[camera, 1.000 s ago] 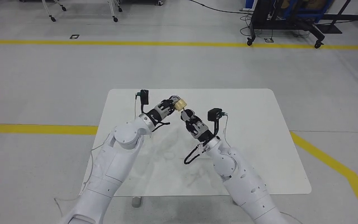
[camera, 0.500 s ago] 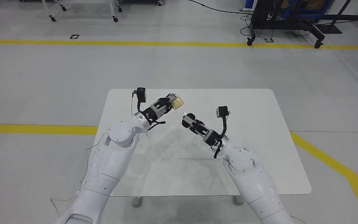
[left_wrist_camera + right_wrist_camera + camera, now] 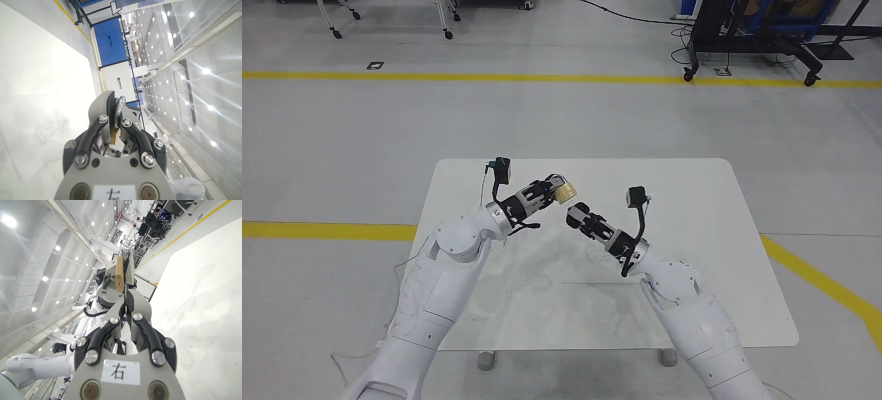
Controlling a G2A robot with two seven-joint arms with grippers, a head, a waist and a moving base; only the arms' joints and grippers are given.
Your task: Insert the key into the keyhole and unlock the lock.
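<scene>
The left gripper (image 3: 550, 191) clamps the lock (image 3: 119, 273) in its jaws. It looks small, brass, rigid, dense, probably slick, and is held over the table (image 3: 692, 260) with the keyhole (image 3: 119, 283) facing the right gripper (image 3: 126, 297). Its jaws pinch the key (image 3: 125, 308) — thin, stiff, best held flat by the bow. The key tip sits just beside the lock — both well inside the table edges, with room to push in.

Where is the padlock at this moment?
In the top view the padlock sits clamped in the left gripper, above the far middle of the table, just short of the right gripper, which pinches the key.
</scene>
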